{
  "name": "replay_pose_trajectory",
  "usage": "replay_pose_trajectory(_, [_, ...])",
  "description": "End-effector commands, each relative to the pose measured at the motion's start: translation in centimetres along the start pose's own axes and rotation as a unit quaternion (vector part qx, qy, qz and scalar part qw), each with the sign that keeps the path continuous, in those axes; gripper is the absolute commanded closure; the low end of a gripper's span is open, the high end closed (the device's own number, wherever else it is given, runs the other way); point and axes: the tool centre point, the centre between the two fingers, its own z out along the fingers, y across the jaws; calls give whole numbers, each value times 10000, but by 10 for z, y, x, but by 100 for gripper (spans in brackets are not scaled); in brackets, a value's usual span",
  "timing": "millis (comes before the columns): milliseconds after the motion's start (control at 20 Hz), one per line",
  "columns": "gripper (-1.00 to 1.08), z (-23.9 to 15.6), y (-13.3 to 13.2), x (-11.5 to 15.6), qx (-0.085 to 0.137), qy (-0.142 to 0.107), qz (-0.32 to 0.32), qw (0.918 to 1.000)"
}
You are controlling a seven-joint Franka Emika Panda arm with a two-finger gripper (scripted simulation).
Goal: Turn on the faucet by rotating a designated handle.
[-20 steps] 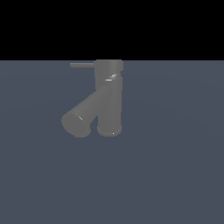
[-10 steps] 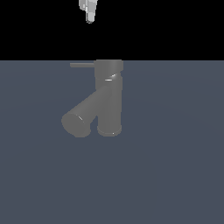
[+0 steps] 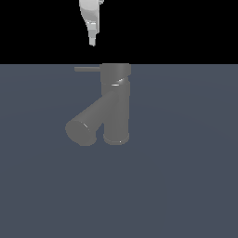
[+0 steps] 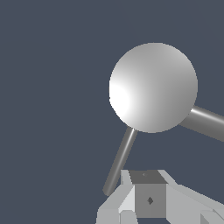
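The gripper (image 3: 92,42) hangs from the top edge of the exterior view, pointing straight down, pale grey. Whether its jaws are parted cannot be told from either view.

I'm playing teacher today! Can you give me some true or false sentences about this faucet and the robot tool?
1. The tool hangs above the handle without touching it. True.
2. The handle sticks out from the bottom of the faucet. False: it sticks out sideways from the wide cap at the top.
3. The thick spout slants down toward the exterior view's left. True.
4. The tool is squeezing the spout. False: it holds nothing and is up in the air.
5. The handle is thicker than the spout. False: it is much thinner.
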Motion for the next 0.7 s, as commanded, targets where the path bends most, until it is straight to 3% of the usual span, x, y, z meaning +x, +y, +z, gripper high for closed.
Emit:
replay_pose_trajectory(0, [108,12,-11,-4,3,53,307,9995])
replay_pose_trajectory(650, [108,65,-50,-20,77,330,1528,9877])
